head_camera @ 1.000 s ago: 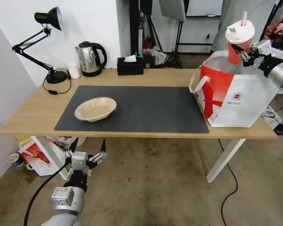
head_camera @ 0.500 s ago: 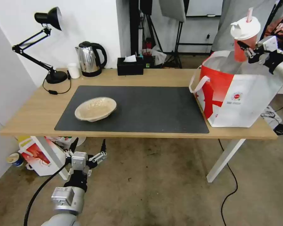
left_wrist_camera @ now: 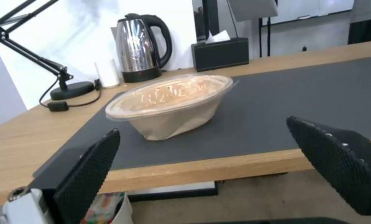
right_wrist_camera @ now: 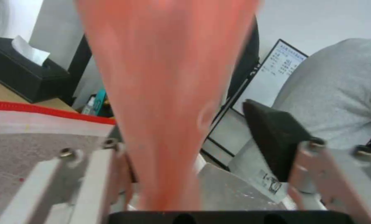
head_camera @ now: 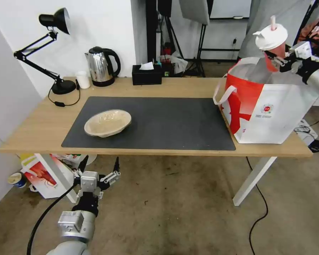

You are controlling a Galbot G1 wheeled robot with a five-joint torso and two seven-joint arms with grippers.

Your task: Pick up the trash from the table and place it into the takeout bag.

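**Cup hangs over the takeout bag**

Here the right gripper holds the red cup above the open top of the takeout bag, which stands at the right end of the table. The cup, with its white lid and straw, leans a little to the left. In the right wrist view the cup's blurred red body lies against one side of the gripper while the dark pad on the other side stands off from it, so whether the grip is clamped cannot be told. The bag's red rim and silver lining show below the cup. On the dark mat the oval tan lidded container sits well apart from the bag, toward the table's left. The left gripper hangs below the table's front edge, fingers spread apart, with the container ahead of it.
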